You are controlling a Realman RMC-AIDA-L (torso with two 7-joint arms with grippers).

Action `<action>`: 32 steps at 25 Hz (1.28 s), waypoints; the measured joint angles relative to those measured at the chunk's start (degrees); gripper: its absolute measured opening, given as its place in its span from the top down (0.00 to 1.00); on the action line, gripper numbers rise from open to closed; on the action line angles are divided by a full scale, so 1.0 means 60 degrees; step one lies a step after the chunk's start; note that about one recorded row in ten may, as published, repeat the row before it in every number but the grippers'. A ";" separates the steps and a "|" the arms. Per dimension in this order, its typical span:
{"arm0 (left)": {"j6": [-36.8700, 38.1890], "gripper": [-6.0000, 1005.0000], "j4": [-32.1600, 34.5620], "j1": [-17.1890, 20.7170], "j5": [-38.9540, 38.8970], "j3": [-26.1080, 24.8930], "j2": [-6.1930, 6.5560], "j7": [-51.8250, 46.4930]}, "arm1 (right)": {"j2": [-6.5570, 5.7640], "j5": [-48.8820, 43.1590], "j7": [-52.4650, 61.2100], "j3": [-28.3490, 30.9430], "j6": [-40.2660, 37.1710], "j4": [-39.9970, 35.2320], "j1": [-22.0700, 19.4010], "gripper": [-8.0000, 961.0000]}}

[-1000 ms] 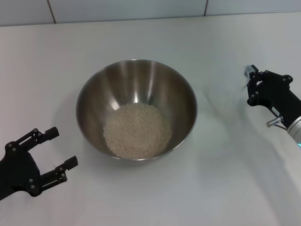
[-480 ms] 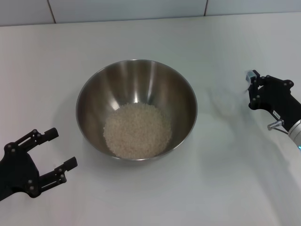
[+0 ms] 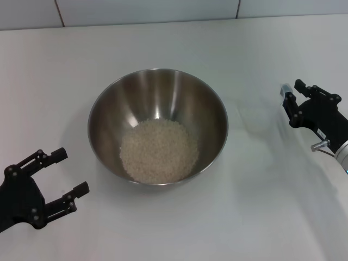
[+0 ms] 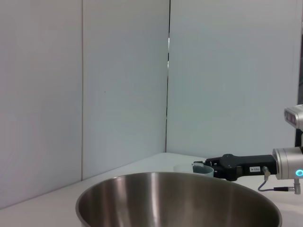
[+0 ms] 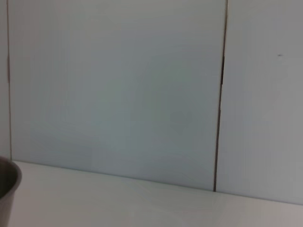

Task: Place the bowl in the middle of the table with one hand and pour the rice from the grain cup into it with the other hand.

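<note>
The steel bowl point(image 3: 157, 126) stands in the middle of the white table point(image 3: 163, 38), with a mass of pale rice point(image 3: 158, 150) in its bottom. Its rim point(image 4: 177, 189) fills the lower part of the left wrist view, and an edge of the bowl point(image 5: 8, 187) shows in the right wrist view. The clear grain cup point(image 4: 201, 169) stands upright on the table to the bowl's right, only faintly visible in the head view point(image 3: 256, 117). My right gripper point(image 3: 292, 93) is open just right of the cup. Near the table's front left, my left gripper point(image 3: 69, 174) rests open and holds nothing.
Grey-white tiles point(image 3: 147, 10) run along the table's far edge. A plain pale wall point(image 5: 113, 85) with panel seams fills both wrist views.
My right gripper has come down and drawn slightly right, and its fingers have opened off the grain cup. The left arm and the bowl have not moved.
</note>
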 joint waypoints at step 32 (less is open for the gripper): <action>0.0113 0.20 0.0001 0.0144 0.0000 0.0048 0.0057 0.0000 | -0.0054 -0.0178 0.1302 -0.0374 -0.4438 -0.0577 -0.1657 0.56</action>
